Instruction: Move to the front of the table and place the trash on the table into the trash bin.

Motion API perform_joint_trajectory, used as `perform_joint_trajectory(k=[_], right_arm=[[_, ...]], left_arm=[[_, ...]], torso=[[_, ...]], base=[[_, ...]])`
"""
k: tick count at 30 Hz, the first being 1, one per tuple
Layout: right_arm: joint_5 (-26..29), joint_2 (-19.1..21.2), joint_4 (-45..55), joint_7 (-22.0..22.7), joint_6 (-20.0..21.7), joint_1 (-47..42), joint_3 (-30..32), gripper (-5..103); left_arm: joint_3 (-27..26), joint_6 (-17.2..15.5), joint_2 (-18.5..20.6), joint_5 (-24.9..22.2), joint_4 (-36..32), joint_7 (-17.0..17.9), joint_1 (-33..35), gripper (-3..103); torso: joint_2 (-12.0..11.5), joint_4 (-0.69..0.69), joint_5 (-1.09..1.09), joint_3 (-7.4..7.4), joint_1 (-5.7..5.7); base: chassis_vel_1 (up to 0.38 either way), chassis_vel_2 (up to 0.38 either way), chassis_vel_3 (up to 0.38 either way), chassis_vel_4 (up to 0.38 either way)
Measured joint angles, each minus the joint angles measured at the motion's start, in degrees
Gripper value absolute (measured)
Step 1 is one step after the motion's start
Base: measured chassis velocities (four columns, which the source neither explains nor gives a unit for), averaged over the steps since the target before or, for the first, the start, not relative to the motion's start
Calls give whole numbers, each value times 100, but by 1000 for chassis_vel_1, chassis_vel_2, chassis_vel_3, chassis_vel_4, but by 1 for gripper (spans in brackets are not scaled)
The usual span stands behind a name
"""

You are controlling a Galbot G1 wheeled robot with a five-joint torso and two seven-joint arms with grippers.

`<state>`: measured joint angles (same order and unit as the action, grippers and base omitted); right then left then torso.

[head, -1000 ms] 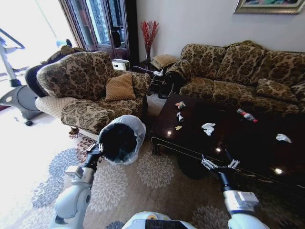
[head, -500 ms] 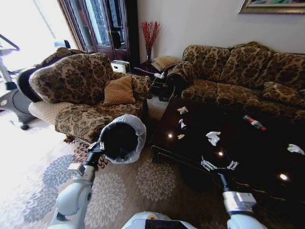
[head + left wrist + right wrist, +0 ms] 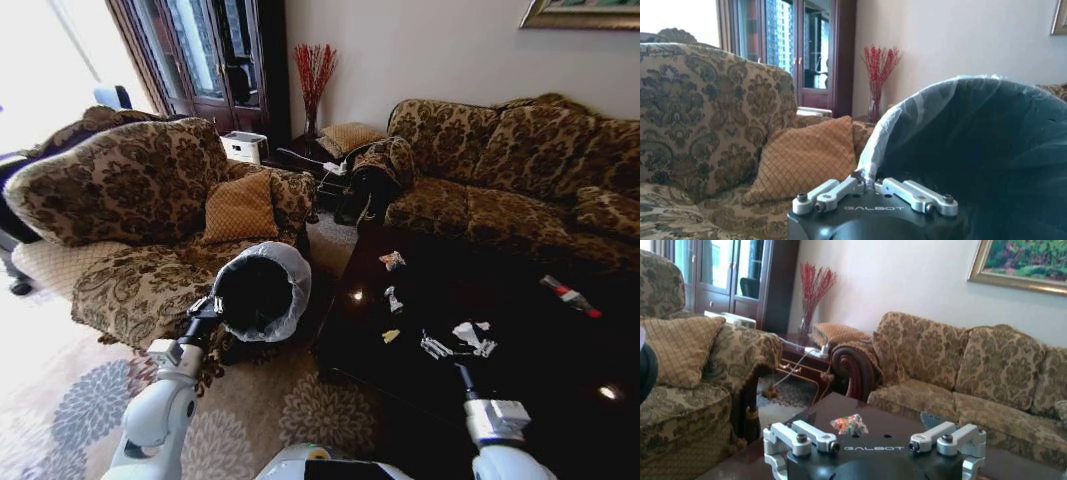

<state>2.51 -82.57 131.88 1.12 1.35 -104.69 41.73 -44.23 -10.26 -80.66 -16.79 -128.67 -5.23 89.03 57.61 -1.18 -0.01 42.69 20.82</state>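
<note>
**Bin carried at the coffee table's corner, right hand spread above the dark top**

The trash bin (image 3: 262, 291) is being held up off the floor by the left hand (image 3: 206, 306), whose fingers are pinched together on the bag-lined rim; in the left wrist view the hand (image 3: 870, 186) is seen clamped on the translucent liner edge of the bin (image 3: 987, 145). The bin is tilted, its black mouth turned toward the head camera, and it is hanging between the armchair (image 3: 130, 210) and the near left corner of the coffee table, close to both, so little open room is left on that side. A strip of patterned carpet (image 3: 60, 420) is lying free to the left of the robot.

The right hand (image 3: 458, 347) is being held over the coffee table's near edge with its fingers spread apart and nothing between them; the same open stance is shown in the right wrist view (image 3: 873, 452).

The trash is spread on the glossy dark top: a crumpled white paper wad (image 3: 468, 332) just beside the right hand, a yellow scrap (image 3: 391, 336), a small white item (image 3: 394, 300), a colourful wrapper (image 3: 392, 260) near the far left edge, and a bottle with a red label (image 3: 570, 295) well apart to the right. The wrapper (image 3: 849, 424) is also seen in the right wrist view.

A sofa (image 3: 500, 190) is standing along the coffee table's far side, close to it.
</note>
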Motion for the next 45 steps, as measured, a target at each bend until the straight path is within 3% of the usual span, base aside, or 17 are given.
perform_joint_trajectory(k=[9,16,24,31,44,45], right_arm=[[259,37,-767,54,101,173,-63,100],[1047,116,-1620,435,558,986,-535,100],[988,163,-2268,652,732,1631,-1031,100],[1402,145,-2680,816,1020,1928,-1193,100],[1459,160,-3330,910,1079,2400,-1409,101],[1451,156,-3364,910,1073,2433,-1437,98]], left_arm=[[20,0,-17,-1,84,-23,-20,2],[35,-2,1,-2,130,-27,-83,2],[53,-23,69,-3,301,-27,-194,2],[69,-134,203,-50,586,2,-538,2],[300,-272,415,-88,1035,60,-1150,2],[361,-292,425,-88,1054,78,-1197,2]], torso=[[7,2,1,-7,-19],[2,0,1,-2,-5],[3,0,1,-4,-10],[3,1,0,-3,-9],[3,1,0,-3,-9],[3,0,0,-3,-9]], base=[[13,-34,-30,20],[3,-4,-9,6],[0,0,0,0],[0,0,0,0],[0,0,0,0],[0,0,0,0]])
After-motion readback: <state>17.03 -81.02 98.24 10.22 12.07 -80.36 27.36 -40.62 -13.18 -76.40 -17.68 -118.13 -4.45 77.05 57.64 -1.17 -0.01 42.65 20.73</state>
